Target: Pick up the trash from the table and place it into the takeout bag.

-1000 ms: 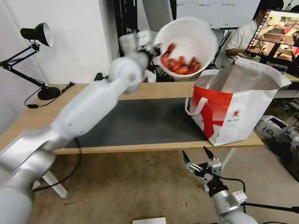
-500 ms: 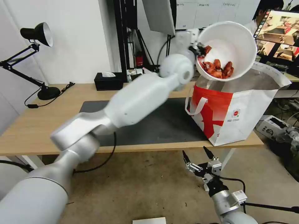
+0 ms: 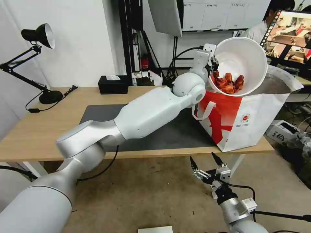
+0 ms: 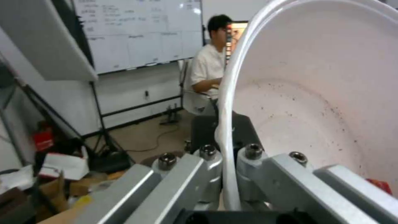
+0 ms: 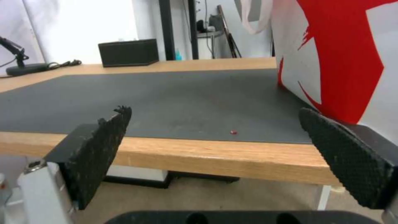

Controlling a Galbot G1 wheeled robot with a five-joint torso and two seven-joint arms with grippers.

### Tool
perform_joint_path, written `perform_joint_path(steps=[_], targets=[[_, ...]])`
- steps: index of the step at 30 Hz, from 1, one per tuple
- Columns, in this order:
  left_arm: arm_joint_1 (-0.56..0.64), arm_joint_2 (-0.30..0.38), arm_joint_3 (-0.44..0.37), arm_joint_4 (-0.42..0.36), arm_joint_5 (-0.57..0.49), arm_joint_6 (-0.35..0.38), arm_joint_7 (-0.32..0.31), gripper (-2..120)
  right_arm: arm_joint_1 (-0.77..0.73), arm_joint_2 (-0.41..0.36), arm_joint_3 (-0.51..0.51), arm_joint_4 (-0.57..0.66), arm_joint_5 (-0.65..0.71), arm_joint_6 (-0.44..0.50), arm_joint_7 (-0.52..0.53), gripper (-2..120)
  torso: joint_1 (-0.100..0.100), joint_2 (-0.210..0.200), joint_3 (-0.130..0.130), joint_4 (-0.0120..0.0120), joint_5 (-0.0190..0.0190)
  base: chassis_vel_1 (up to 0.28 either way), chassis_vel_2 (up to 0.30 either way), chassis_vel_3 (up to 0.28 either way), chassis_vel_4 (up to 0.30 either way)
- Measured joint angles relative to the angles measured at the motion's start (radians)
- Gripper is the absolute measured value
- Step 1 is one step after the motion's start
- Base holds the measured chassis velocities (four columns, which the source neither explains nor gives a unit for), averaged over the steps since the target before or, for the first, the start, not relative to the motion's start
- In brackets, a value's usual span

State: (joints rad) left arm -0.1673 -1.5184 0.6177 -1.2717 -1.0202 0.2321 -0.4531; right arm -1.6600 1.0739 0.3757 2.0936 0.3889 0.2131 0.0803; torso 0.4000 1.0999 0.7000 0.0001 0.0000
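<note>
A white round bowl (image 3: pixel 241 61) of red crayfish shells (image 3: pixel 228 82) hangs tilted over the open mouth of the takeout bag (image 3: pixel 249 119), its lower edge just inside the bag's near rim. My left gripper (image 3: pixel 212 66) is shut on the bowl's rim; up close, the rim (image 4: pixel 226 133) runs between the two metal fingers (image 4: pixel 207 165) of that gripper (image 4: pixel 226 174). The bag stands on the table (image 3: pixel 29 136) at the right end of the dark mat (image 3: pixel 162 136). My right gripper (image 3: pixel 205 163) is open below the table's front edge; seen from its wrist, this gripper (image 5: pixel 215 113) has nothing between its black pads (image 5: pixel 104 143).
A black tissue box (image 3: pixel 113 84) and a black desk lamp (image 3: pixel 42 35) stand at the table's back and left. A tiny red scrap (image 5: pixel 233 132) lies on the mat (image 5: pixel 166 93) near the front edge. A cardboard box (image 3: pixel 282 129) lies on the floor right of the bag.
My left arm has swung the bowl rightward and lowered it to the bag's mouth, and the shells still lie at its lower side. The right arm has not moved.
</note>
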Motion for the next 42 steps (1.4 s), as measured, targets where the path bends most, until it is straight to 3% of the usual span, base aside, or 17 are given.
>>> perform_joint_path(steps=[5,16,18,22,29,39,42], targets=[[-0.004,0.003,0.015,-0.006,-0.022,0.012,0.061,0,0.0,0.0,0.0,0.0,0.0,0.0,0.0,100,0.0,0.0,0.0,-0.0001,0.0,0.0,0.0,0.0,0.0],[-0.021,0.002,0.072,0.064,-0.026,0.057,0.242,0,0.0,0.0,0.0,0.0,0.0,0.0,0.0,100,0.0,0.0,0.0,-0.0001,0.0,0.0,0.0,0.0,0.0],[-0.031,0.006,0.087,0.068,-0.044,0.087,0.303,0,0.0,0.0,0.0,0.0,0.0,0.0,0.0,100,0.0,0.0,0.0,-0.0001,0.0,0.0,0.0,0.0,0.0],[-0.05,0.006,0.109,0.086,-0.074,0.126,0.347,0,0.0,0.0,0.0,0.0,0.0,0.0,0.0,100,0.0,0.0,0.0,-0.0001,0.0,0.0,0.0,0.0,0.0],[-0.068,-0.031,0.132,0.158,-0.087,0.147,0.364,0,0.0,0.0,0.0,0.0,0.0,0.0,0.0,100,0.0,0.0,0.0,-0.0002,0.0,0.0,0.0,0.0,0.0],[-0.066,-0.044,0.137,0.181,-0.078,0.148,0.346,1,0.0,0.0,0.0,0.0,0.0,0.0,0.0,100,0.0,0.0,0.0,-0.0002,0.0,0.0,0.0,0.0,0.0],[-0.066,-0.04,0.132,0.177,-0.08,0.152,0.339,11,0.0,0.0,0.0,0.0,0.0,0.0,0.0,100,0.0,0.0,0.0,-0.0002,0.0,0.0,0.0,0.0,0.0]])
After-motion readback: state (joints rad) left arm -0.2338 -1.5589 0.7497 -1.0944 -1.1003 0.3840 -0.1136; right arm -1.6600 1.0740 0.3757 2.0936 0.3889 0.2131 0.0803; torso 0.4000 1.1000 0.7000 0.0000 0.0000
